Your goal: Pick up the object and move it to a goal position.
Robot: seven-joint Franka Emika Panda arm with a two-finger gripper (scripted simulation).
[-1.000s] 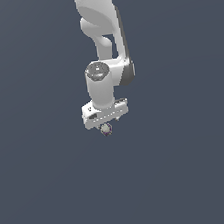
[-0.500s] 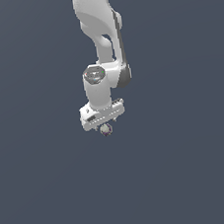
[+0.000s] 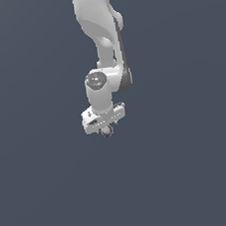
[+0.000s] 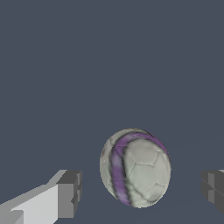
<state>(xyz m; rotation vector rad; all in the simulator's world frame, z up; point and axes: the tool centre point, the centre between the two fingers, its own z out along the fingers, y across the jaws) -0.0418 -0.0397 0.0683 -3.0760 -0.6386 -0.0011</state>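
One small off-white ball w/ purple stripes [image 4: 135, 167] sits between the white tool's [image 3: 106, 131] grey pads [image 4: 70, 192], gaps both sides: tool released, straddling for a grasp.

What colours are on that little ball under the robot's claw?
The ball is off-white with purple curved stripes, clearest in the wrist view.

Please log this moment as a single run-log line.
gripper: open, fingers either side of ball, not touching | ball: between fingers, ungrasped | goal: not visible
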